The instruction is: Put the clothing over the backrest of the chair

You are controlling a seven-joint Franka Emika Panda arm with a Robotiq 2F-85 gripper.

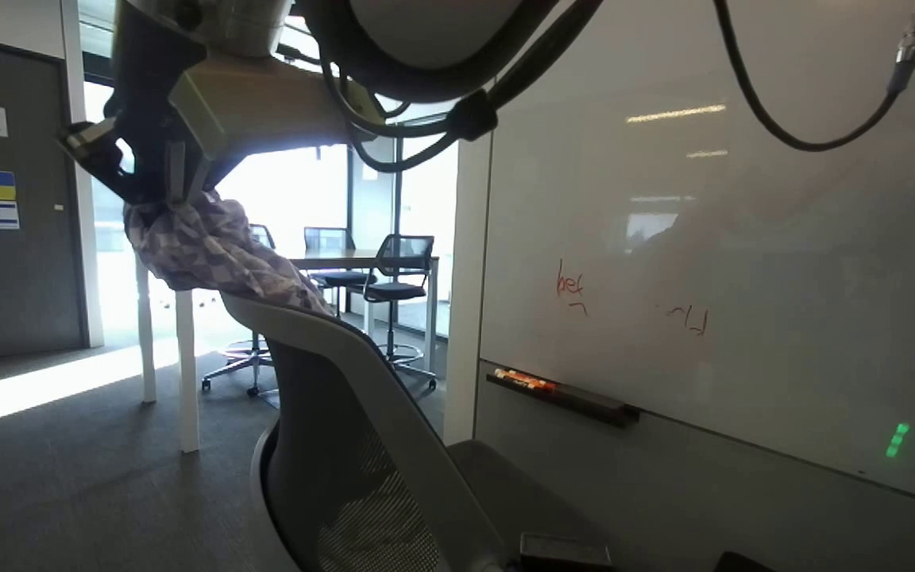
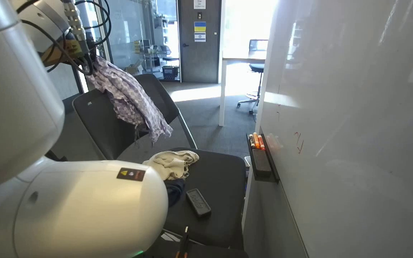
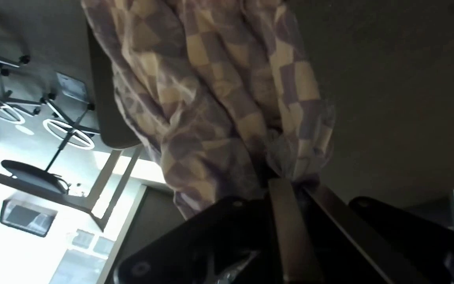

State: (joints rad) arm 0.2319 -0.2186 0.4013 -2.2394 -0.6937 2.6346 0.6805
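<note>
tool (image 3: pixel 301 184) is pinching the clothing (image 3: pixel 219 102): in the wrist view the fingers (image 3: pixel 290 228) stand close together, bunched fabric caught at their tips. clothing is purple and cream check, gathered in long folds. in both exterior views it slopes from the tool down to the top edge of the chair backrest (image 2: pixel 99 114); in an exterior view it runs on down the side facing the seat (image 2: pixel 221 172), loose end hanging in front. tool itself sits above that edge, toward the rear of the backrest.

seat carries a crumpled cream cloth (image 2: pixel 170 161), a dark blue cloth (image 2: pixel 175 190) just beside it, partly hidden by the arm (image 2: pixel 95 208), and a dark oblong block (image 2: pixel 198 203) lying flat near both. whiteboard (image 2: pixel 346 107) stands beside the seat, red writing (image 2: pixel 298 143) on it. its tray (image 2: pixel 269 178) holds markers (image 2: pixel 256 141) and a dark eraser (image 2: pixel 261 161). dark door (image 2: pixel 200 61) in the background, blue and yellow flag (image 2: pixel 200 26) on it, white and blue flag (image 2: pixel 200 37) right below.
</note>
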